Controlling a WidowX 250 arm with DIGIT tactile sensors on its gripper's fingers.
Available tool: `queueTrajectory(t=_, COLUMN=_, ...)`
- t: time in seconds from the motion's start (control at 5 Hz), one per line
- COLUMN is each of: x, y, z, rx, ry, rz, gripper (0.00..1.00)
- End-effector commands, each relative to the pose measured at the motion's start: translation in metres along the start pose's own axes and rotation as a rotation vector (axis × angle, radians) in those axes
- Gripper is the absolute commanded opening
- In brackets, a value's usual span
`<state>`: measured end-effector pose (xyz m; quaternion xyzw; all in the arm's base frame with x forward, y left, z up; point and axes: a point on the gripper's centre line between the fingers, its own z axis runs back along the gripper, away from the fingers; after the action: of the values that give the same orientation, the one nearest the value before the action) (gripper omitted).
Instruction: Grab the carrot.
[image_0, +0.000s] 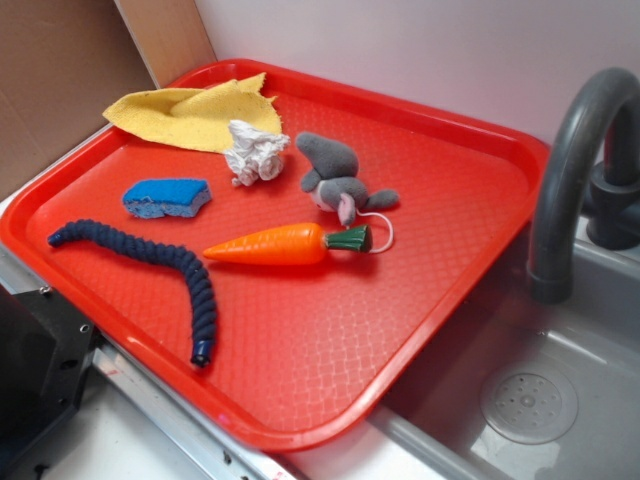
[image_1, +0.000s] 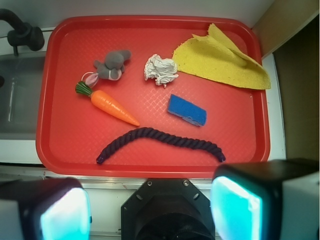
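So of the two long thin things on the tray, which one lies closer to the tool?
The dark blue rope. In the wrist view it curves along the tray's near edge, just above the tool's fingers, while the orange carrot lies further in, beside the grey mouse.

Six things are sitting on one red tray (image_0: 300, 400), all out ahead of the gripper (image_1: 150, 210): one carrot (image_0: 280, 244), one grey toy mouse (image_0: 335, 175), one blue sponge (image_0: 166, 197), one dark rope (image_0: 150, 262), one yellow cloth (image_0: 190, 115), one crumpled white wad (image_0: 254, 152).

The red tray (image_0: 480, 200) carries carrot (image_0: 270, 245), plush mouse (image_0: 335, 175), sponge (image_0: 165, 197), rope (image_0: 150, 265), cloth (image_0: 190, 115).
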<state>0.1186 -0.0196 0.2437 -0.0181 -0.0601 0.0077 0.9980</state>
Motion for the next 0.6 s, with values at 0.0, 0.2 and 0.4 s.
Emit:
queueTrajectory(t=0.0, x=0.0, y=0.0, z=0.0, rx=0.0, ry=0.0, rz=0.0, gripper=1.0)
queueTrajectory(t=0.2, x=0.005, y=0.0, z=-0.01, rx=-0.038, ry=-0.034, rz=-0.115, gripper=1.0)
queueTrajectory(t=0.4, x=0.019, y=-0.003, z=-0.028, rx=-0.085, ry=-0.069, rz=-0.312, gripper=1.0)
